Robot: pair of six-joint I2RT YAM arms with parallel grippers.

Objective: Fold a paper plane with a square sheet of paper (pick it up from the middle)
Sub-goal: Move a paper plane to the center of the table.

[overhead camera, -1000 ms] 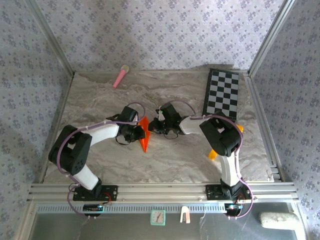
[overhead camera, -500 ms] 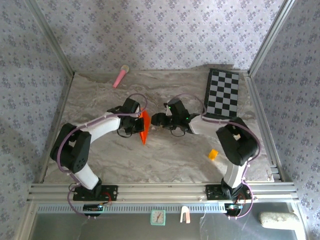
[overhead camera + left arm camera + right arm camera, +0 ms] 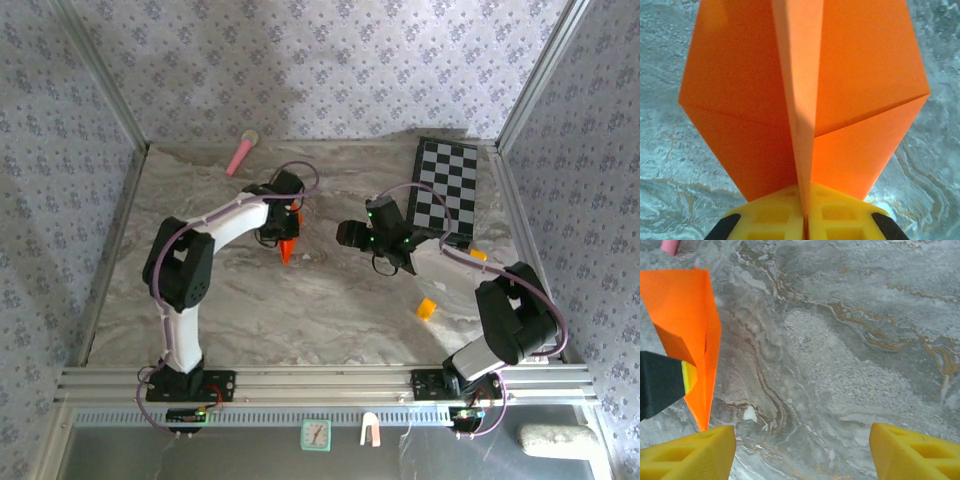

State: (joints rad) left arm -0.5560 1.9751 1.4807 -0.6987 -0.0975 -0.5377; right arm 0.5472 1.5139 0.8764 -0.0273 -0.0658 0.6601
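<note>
The square sheet of paper is folded into the bright orange paper plane (image 3: 288, 249), a pointed dart with a centre ridge (image 3: 799, 100). My left gripper (image 3: 284, 226) is shut on that ridge, and its yellow fingers (image 3: 775, 217) meet on the fold around the middle, towards the point. The plane is held roughly level over the marble table (image 3: 330, 300). My right gripper (image 3: 347, 235) stands open to the right of the plane, apart from it. Its yellow fingertips (image 3: 690, 455) have only table between them, and the plane (image 3: 696, 325) sits at the left of the right wrist view.
A pink stick (image 3: 241, 152) lies at the back left. A checkerboard (image 3: 445, 190) lies at the back right, close behind the right arm. A tiny yellow-orange block (image 3: 427, 308) rests near the front right.
The right gripper has opened, let go of the plane and drawn back to the right. The left gripper has carried the plane toward the back of the table.
</note>
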